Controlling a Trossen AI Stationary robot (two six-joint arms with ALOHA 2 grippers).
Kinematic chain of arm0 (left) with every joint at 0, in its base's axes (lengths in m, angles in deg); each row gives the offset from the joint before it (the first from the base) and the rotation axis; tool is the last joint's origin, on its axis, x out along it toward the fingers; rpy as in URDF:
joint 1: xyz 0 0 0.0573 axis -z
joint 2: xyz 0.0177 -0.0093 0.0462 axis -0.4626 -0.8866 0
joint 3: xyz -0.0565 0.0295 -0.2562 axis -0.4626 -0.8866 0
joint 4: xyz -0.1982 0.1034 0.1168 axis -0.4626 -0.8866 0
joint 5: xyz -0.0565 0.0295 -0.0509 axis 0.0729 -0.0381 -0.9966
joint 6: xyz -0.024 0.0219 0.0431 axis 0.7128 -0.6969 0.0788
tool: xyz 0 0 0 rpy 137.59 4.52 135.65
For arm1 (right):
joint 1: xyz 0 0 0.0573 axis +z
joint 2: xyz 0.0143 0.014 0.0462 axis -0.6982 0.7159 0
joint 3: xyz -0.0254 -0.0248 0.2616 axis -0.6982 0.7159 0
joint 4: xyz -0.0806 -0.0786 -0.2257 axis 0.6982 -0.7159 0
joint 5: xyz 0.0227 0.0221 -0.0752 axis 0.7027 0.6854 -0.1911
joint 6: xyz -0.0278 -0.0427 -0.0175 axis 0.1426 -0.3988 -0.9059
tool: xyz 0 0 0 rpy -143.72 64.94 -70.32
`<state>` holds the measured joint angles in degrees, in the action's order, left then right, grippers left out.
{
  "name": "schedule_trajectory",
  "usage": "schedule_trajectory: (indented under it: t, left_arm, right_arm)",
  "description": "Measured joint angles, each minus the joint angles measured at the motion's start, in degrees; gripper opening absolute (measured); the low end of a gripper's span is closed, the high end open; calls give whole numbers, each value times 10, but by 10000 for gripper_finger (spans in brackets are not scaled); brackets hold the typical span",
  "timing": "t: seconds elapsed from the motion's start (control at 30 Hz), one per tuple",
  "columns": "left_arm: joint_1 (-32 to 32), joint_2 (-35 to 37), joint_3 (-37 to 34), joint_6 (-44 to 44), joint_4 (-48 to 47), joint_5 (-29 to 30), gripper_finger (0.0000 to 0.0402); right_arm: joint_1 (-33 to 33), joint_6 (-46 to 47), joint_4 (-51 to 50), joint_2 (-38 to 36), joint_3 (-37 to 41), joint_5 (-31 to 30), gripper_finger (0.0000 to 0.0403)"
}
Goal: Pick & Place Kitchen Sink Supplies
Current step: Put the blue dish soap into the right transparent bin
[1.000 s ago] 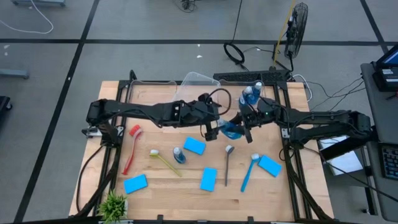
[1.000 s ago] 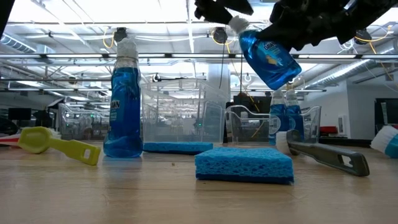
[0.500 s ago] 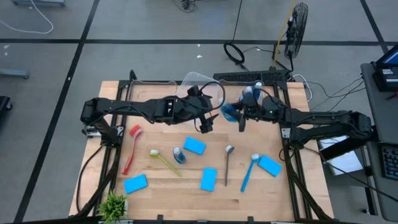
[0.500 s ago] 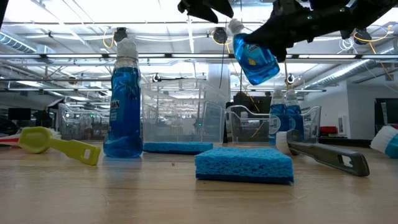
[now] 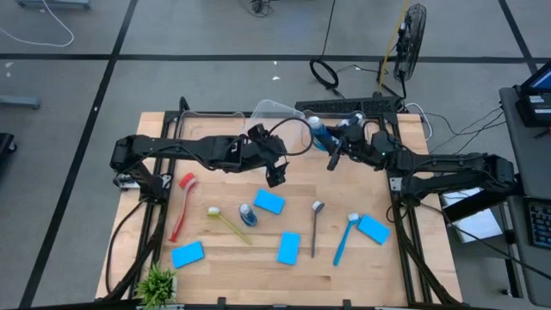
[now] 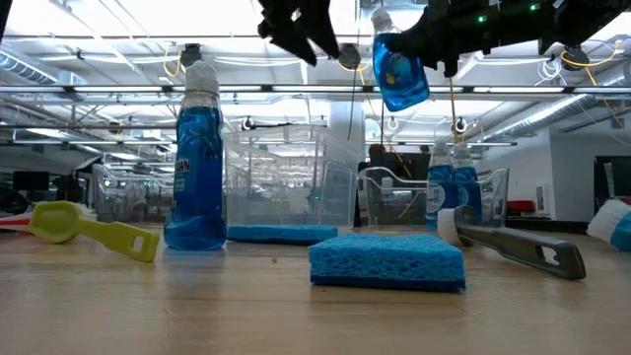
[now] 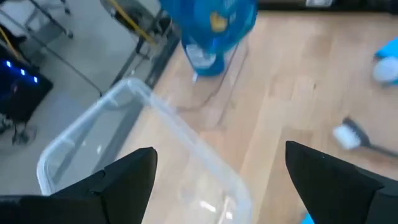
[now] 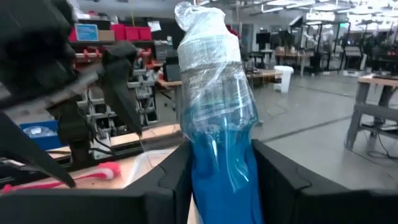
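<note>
Your right gripper (image 5: 331, 148) has its fingers clamped on a blue bottle (image 5: 319, 133), pale cap up, lifted near the frame's top center, beside the clear bin (image 5: 274, 114). Left gripper (image 5: 275, 174) hangs w/ fingers spread, nothing in them. Plenty of bare surface (image 5: 405, 267) along the lower edge. Count: 4 sponges, 4 brushes.

A robotics lab or workshop hall: the wooden table (image 5: 258, 250) stands on a grey concrete floor crossed by dark tape lines, with loose cables (image 5: 325, 71) and a floor fan (image 5: 411, 36) at the frame's top. Behind it, ceiling strip lights (image 6: 128, 18), metal trusses and other workbenches (image 8: 379, 84) fill the room.
</note>
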<state>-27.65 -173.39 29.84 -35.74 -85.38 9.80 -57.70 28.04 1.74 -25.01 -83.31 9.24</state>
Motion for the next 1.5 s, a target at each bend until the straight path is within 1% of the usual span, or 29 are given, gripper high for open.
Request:
schedule_trajectory:
  t: [0.2, 0.27, 0.4, 0.47, 0.63, 0.7, 0.77, 0.83, 0.93, 1.0, 1.1, 1.17, 1.3, 1.4, 1.5]
  left_arm:
    - [-1, 10, 0, 13, -21, -8, 356]
    - [-4, 15, 0, 16, -32, -19, 352]
    - [-17, 32, 0, 19, -51, -44, 347]
    - [-25, 36, 0, 14, -45, -58, 345]
    - [-46, 61, 1, 0, -60, -71, 349]
    - [-55, 72, 0, -12, -82, -71, 353]
    - [-63, 77, 0, -21, -74, -72, 357]
    - [-75, 90, -1, -32, -97, -79, 360]
    - [-93, 102, 2, -50, -86, -112, 363]
    - [-108, 113, -1, -65, -108, -138, 360]
    - [-126, 121, 1, -83, -103, -170, 355]
    - [-138, 129, -1, -95, -121, -187, 352]
    - [-158, 138, -2, -121, -115, -225, 349]
    - [-172, 156, -33, -132, -72, -265, 349]
    - [-190, 199, -103, -123, -18, -290, 349]
  right_arm:
    - [0, 2, 2, 0, 0, -8, 127]
    - [0, 3, 5, 0, 0, -37, 127]
    - [0, 15, 7, 1, 0, -128, 127]
    - [0, 29, 16, 7, 0, -167, 127]
    - [1, 75, 45, 37, 0, -208, 127]
    - [5, 77, 80, 60, 0, -223, 127]
    - [11, 73, 104, 81, 0, -253, 125]
    - [15, 65, 139, 105, 0, -275, 120]
    - [17, 39, 173, 135, 0, -303, 115]
    - [17, 30, 196, 154, 0, -323, 113]
    - [17, 27, 215, 177, 0, -359, 116]
    - [16, 27, 223, 189, 0, -365, 117]
    - [12, 32, 244, 217, 0, -365, 114]
    - [11, 50, 247, 235, 0, -378, 114]
    - [10, 58, 246, 253, 1, -394, 117]
